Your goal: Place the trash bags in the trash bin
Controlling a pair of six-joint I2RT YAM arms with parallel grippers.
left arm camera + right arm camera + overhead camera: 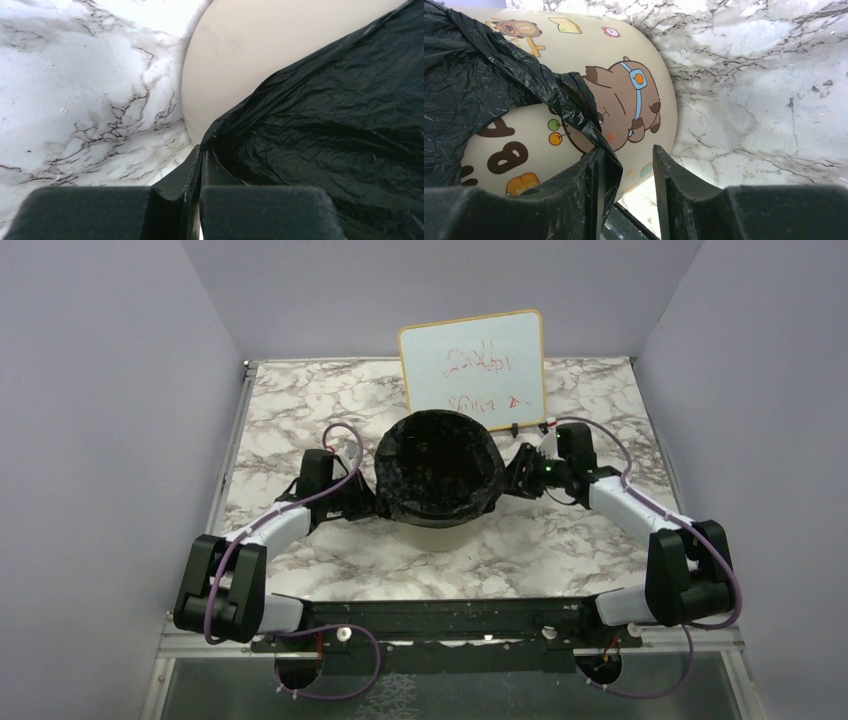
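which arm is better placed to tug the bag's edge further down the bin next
Left, probably. The left gripper is shut on the hem of the trash bag beside the trash bin, ready to pull. The right gripper is open, the hem only draped along one finger, so it must close first.

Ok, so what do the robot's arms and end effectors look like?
The left arm and right arm have white links between chunky black joint housings, with a purple cable looping along each. A green light glows near the right wrist. The left end effector and right end effector each have two black, tapering fingers.
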